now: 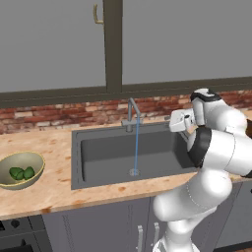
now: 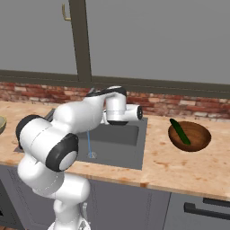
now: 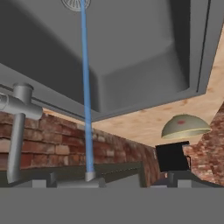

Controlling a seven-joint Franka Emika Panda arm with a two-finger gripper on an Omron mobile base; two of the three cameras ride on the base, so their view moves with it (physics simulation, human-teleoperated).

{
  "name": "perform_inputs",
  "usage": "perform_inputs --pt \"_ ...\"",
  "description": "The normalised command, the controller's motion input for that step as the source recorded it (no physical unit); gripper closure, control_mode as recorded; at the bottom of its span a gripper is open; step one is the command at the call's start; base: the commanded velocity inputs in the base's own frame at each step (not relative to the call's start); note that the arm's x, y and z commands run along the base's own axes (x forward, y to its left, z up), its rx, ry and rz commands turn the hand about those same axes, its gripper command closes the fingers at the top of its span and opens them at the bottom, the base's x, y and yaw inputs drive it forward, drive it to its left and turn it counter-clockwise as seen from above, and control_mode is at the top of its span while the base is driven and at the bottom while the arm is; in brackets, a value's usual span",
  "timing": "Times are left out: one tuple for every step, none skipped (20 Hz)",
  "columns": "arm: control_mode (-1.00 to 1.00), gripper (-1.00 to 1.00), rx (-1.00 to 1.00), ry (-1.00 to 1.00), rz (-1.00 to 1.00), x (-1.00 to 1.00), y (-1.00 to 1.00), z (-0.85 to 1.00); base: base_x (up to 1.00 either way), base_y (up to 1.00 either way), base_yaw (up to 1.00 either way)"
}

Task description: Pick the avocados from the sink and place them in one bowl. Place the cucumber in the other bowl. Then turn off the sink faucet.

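Water runs in a thin blue stream (image 1: pixel 136 147) from the sink faucet (image 1: pixel 132 114) into the dark grey sink (image 1: pixel 98 152). Both avocados (image 1: pixel 22 173) lie in the olive-yellow bowl (image 1: pixel 35 161) on the counter at the left. The cucumber (image 2: pixel 179 131) leans inside the brown bowl (image 2: pixel 197 140) to the right of the sink. My gripper (image 1: pixel 172 119) hovers open and holding nothing above the sink's back right corner, to the right of the faucet. The hand view is rolled over: the faucet (image 3: pixel 17 131) stands at its left, and one dark fingertip (image 3: pixel 173 156) rises at the right below the olive bowl (image 3: pixel 186 126).
A red brick backsplash (image 1: pixel 59 114) runs behind the counter under a large window. The wooden counter (image 2: pixel 179 166) stretches around the sink on both sides. Cabinet fronts with handles (image 1: pixel 140 236) sit under the counter. My own arm bends over the sink's right edge.
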Motion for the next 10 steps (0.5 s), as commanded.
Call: perform_inputs --pt "-1.00 -1.00 0.00 0.01 0.00 0.24 0.00 -0.07 0.00 0.00 0.00" --pt "-1.00 -1.00 0.00 0.01 0.00 0.24 0.00 -0.06 0.00 0.00 0.00" --pt "-1.00 -1.00 0.00 0.02 0.00 0.26 0.00 -0.09 0.00 0.00 0.00" --pt "-1.00 -1.00 0.00 0.05 0.00 0.27 0.00 -0.08 0.00 0.00 0.00" --pt "-1.00 -1.00 0.00 0.06 0.00 0.27 0.00 -0.10 0.00 0.00 0.00" --pt "-1.00 -1.00 0.00 0.04 0.00 0.26 0.00 -0.08 0.00 0.00 0.00" --pt "-1.00 -1.00 0.00 0.05 0.00 0.31 0.00 -0.11 0.00 0.00 0.00" --pt "-1.00 -1.00 0.00 0.03 0.00 0.29 0.00 -0.10 0.00 0.00 0.00" --pt "-1.00 -1.00 0.00 0.04 0.00 0.32 0.00 -0.14 0.00 0.00 0.00" --pt "-1.00 -1.00 0.00 0.03 0.00 0.31 0.00 -0.16 0.00 0.00 0.00"
